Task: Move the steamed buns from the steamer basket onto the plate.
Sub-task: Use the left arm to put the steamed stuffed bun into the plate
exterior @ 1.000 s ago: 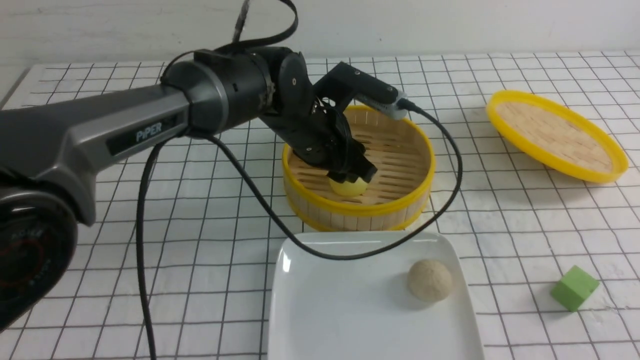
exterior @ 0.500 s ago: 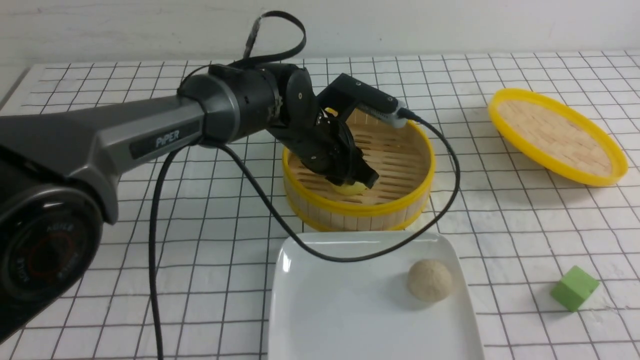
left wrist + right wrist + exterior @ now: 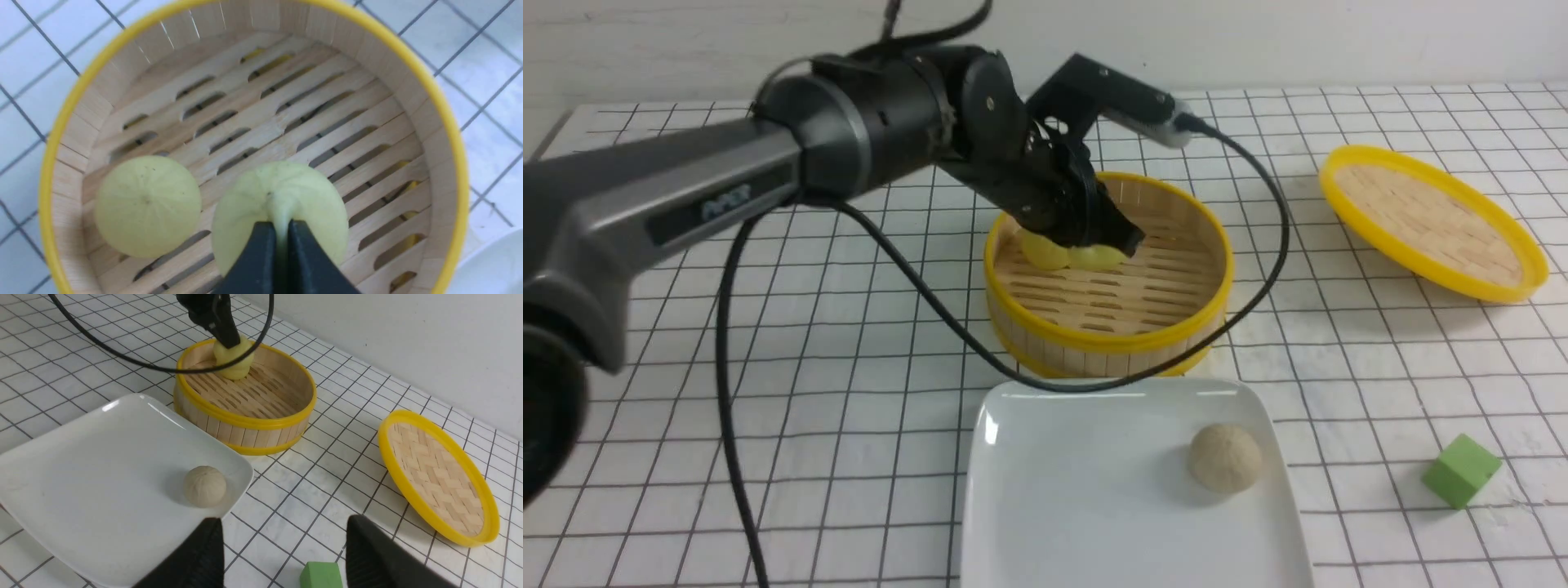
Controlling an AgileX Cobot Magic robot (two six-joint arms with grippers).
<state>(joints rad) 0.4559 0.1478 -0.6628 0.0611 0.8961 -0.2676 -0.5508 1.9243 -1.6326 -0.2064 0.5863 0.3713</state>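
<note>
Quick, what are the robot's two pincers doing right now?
Left pincer: closed, pinching a yellow bun over the steamer basket.
Right pincer: open, holding nothing.

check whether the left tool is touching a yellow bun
Touching: in the left wrist view the left tool is pinched shut on one yellow bun, its dough squeezed between the tips.

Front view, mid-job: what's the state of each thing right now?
left gripper: shut on the held yellow bun
held yellow bun: pinched at its top, over the steamer basket floor
second yellow bun: resting in the steamer basket
beige bun: resting on the plate
steamer basket: uncovered
lid: lying on the table, apart from the basket
right gripper: open, empty
green cube: on the table
</note>
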